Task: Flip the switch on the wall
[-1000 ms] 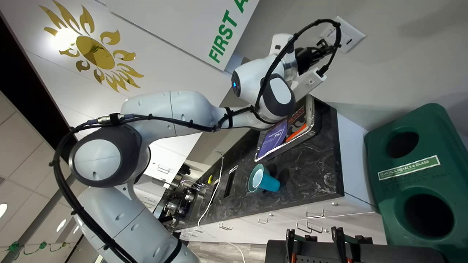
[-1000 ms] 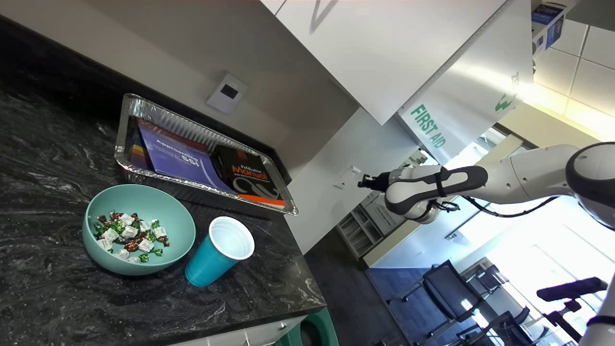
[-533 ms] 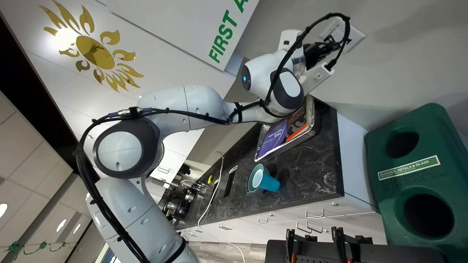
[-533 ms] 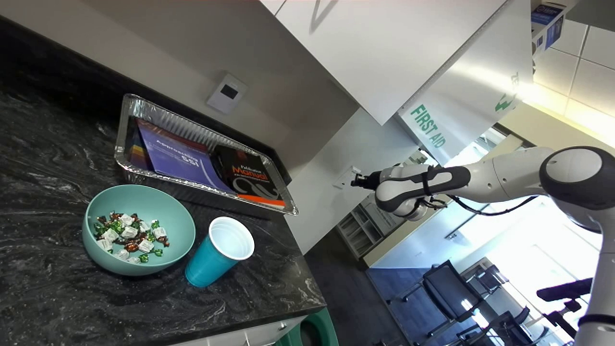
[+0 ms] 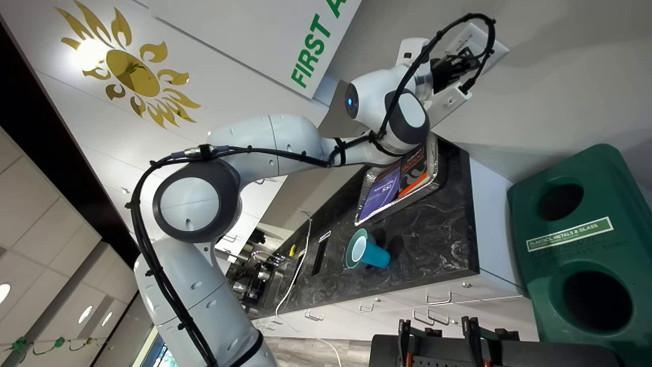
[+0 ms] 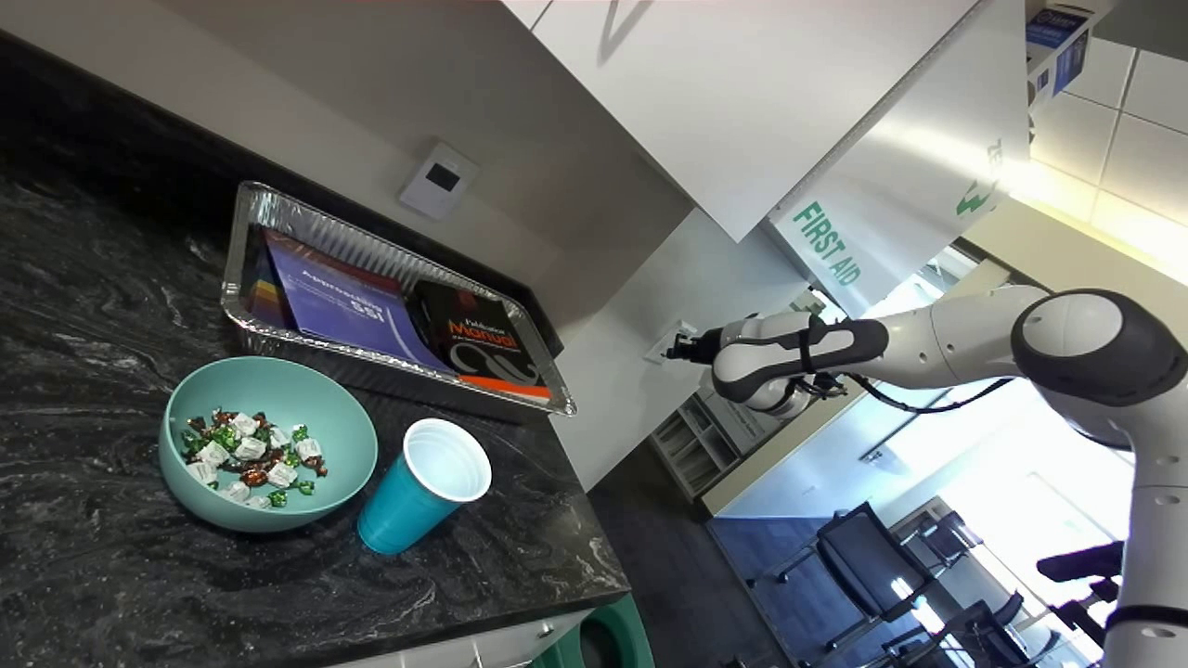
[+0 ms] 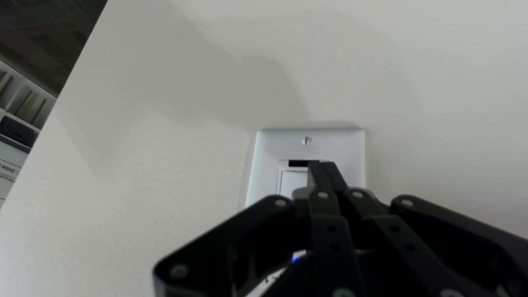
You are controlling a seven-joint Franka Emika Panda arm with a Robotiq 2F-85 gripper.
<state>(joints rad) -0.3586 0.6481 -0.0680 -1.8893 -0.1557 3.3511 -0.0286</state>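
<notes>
The switch (image 7: 294, 181) is a white square wall plate with a raised inner rocker and a dark slot above it. It also shows in both exterior views (image 5: 495, 50) (image 6: 656, 353). The wall (image 7: 165, 165) around it is plain off-white. My gripper (image 7: 323, 164) is shut and empty, with its black fingers side by side. The fingertips stand in front of the switch, over the right part of the rocker and just below the dark slot. They hide the right and lower parts of the plate. I cannot tell whether they touch it.
A white cabinet (image 6: 742, 102) with a FIRST AID panel hangs beside the arm. Below is a dark counter (image 5: 433, 239) with a foil tray (image 6: 243, 325) of books, a teal cup (image 6: 408, 501) and a bowl of candies (image 6: 269, 371). A green bin (image 5: 555, 163) stands by the wall.
The arm has reached forward toward the wall. The gripper has come closer to the switch and now overlaps it in both exterior views. The counter objects have not moved.
</notes>
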